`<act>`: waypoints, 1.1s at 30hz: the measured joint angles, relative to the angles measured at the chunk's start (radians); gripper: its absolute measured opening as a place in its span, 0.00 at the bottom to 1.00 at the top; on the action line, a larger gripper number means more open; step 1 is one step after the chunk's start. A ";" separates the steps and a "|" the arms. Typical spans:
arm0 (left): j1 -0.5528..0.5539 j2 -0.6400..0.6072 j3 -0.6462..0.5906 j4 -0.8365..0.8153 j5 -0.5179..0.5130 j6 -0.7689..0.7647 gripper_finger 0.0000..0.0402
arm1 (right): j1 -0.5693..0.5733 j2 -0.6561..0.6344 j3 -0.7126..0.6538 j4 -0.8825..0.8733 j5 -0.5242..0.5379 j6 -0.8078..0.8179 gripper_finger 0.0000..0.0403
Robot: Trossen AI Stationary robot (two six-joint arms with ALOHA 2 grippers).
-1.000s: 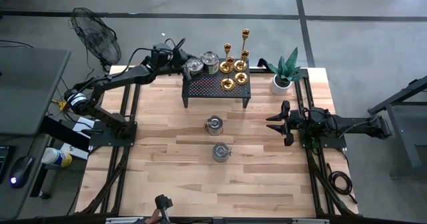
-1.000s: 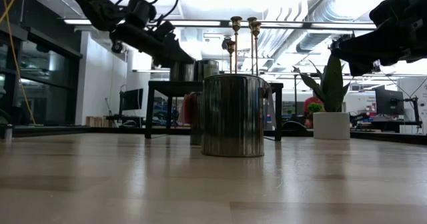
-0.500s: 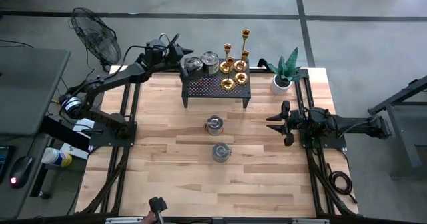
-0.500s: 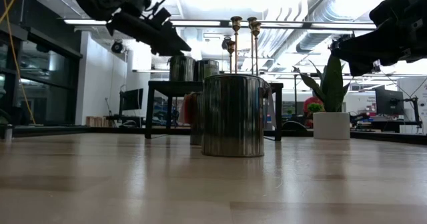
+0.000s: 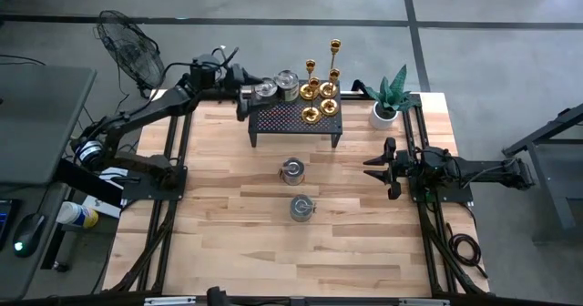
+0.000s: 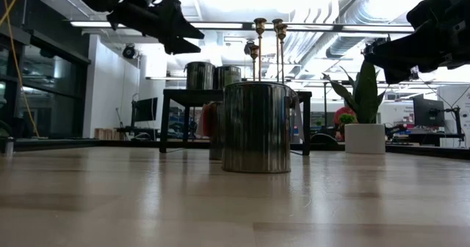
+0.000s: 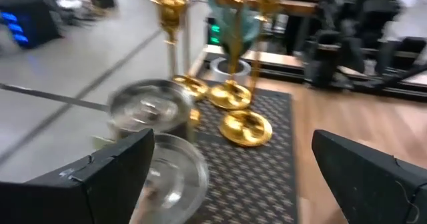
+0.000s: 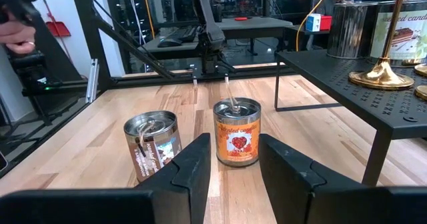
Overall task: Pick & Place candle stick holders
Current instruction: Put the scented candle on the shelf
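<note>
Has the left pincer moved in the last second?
Yes. In the low view the left pincer has risen, staying near the left end of the black shelf.

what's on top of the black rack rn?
On the black perforated rack: two silver tins at its left end, gold candle stick holders at its right. There are four of the holders.

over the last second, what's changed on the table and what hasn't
Only the left arm moved: its gripper rose a little over the black perforated metal stand's left end, beside the two silver tins, fingers wide open and empty. Nothing was taken or released. The shiny gold candle stick holders, the two tins on the wooden table, the potted plant and the right gripper stayed put.
</note>
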 joint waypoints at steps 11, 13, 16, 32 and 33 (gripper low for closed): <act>-0.085 -0.002 -0.001 -0.026 0.140 -0.019 1.00 | 0.000 0.000 0.000 0.000 0.000 0.000 0.29; -0.127 -0.002 0.000 -0.025 0.117 -0.019 1.00 | 0.000 0.000 0.000 0.000 0.000 0.000 0.29; -0.200 -0.002 -0.001 -0.028 0.019 -0.025 1.00 | 0.000 0.000 0.000 0.000 0.000 0.000 0.29; -0.528 -0.001 -0.001 -0.086 -0.420 -0.104 1.00 | 0.000 0.000 0.000 0.000 0.000 0.000 0.29; -0.542 0.002 -0.001 -0.090 -0.440 -0.111 1.00 | 0.000 0.000 0.000 0.000 0.000 0.000 0.29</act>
